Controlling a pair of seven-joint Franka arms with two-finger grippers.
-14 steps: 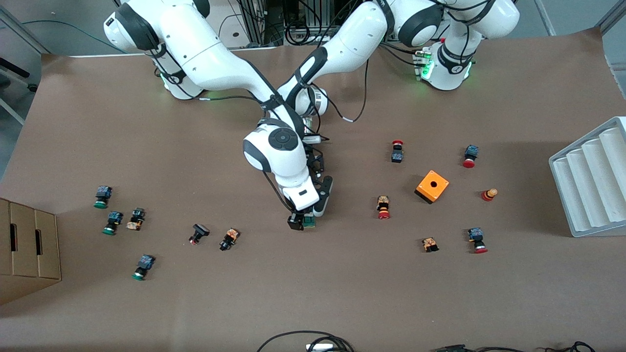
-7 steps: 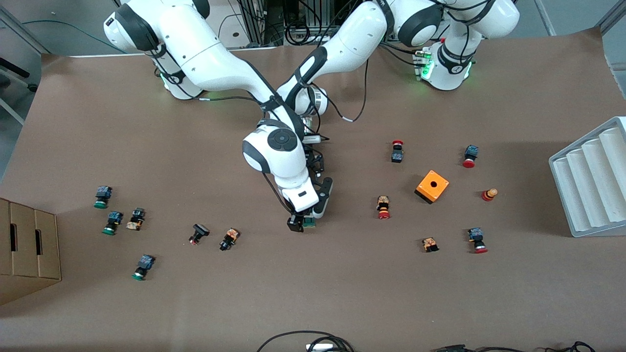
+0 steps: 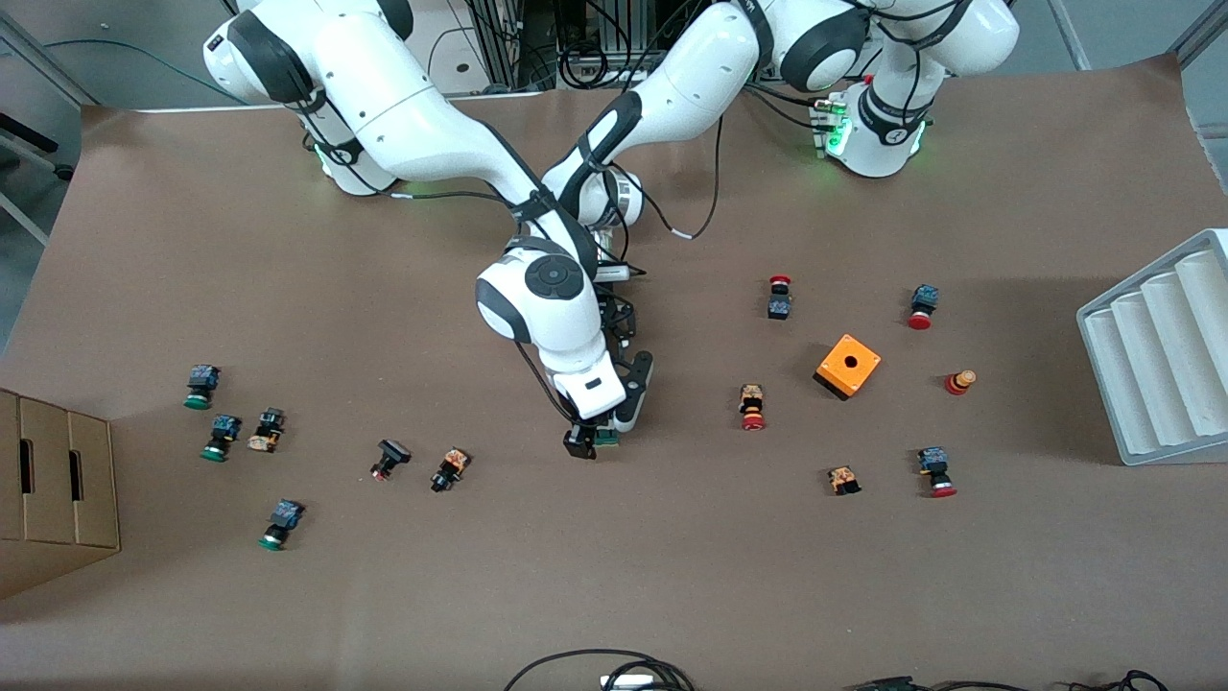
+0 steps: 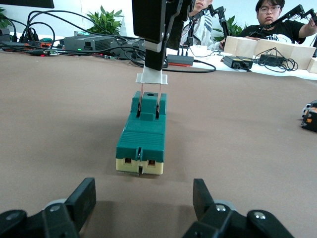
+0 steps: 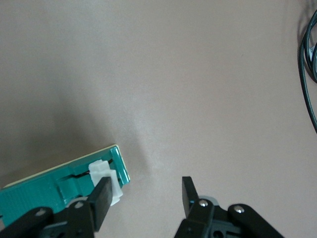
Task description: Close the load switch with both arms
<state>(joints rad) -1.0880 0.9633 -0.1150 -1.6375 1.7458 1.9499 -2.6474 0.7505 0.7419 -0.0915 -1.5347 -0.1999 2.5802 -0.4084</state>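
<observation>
The load switch (image 3: 606, 438) is found on the bench (image 3: 672, 576) about midway between the two arms' ends, lying flat on its base. Its white lever tab (image 4: 151, 77) is raised upright over the end nearer the front camera. The right pincer (image 5: 143, 196) is lowered at that end. Its fingers are spread with a gap, nothing is gripped, and one finger (image 5: 101, 194) is laid against the tab. Just past the switch's other end, the left pincer (image 4: 143, 210) is held low over the bench. It is aimed along the switch's length, its fingers parted and empty and not touching the body.

The closing step is judged to be in hand but not finished, since the lever is seen standing up. For the next move, the green body should be braced or clamped by the left pincer. The tab can then be pushed down flat by the right finger without the switch being slid or tipped.
</observation>
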